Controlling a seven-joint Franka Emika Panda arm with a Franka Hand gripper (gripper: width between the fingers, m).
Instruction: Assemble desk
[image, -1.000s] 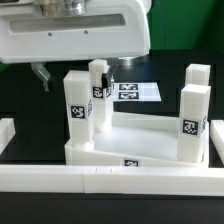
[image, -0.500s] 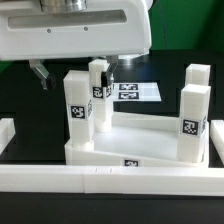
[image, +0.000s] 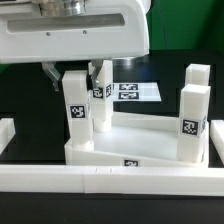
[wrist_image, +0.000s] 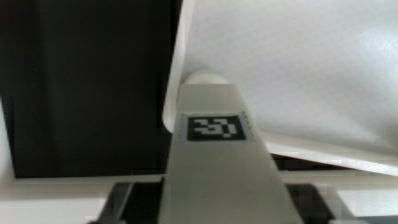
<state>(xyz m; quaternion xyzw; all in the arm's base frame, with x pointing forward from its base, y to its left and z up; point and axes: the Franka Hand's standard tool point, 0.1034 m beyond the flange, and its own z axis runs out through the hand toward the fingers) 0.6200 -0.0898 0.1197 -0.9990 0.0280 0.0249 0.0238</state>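
While the desk panel (image: 140, 140) lies upside down on the dark tabletop (image: 30, 110) with four white tagged legs standing in its corners, the tool (image: 74, 72) straddles the near leg (image: 79, 105) on the exterior view's left. Its fingers (image: 50, 73) flank the leg's top and look closed on it. The marker board (image: 135, 91) lies behind; white rails (image: 100, 180) border the front.
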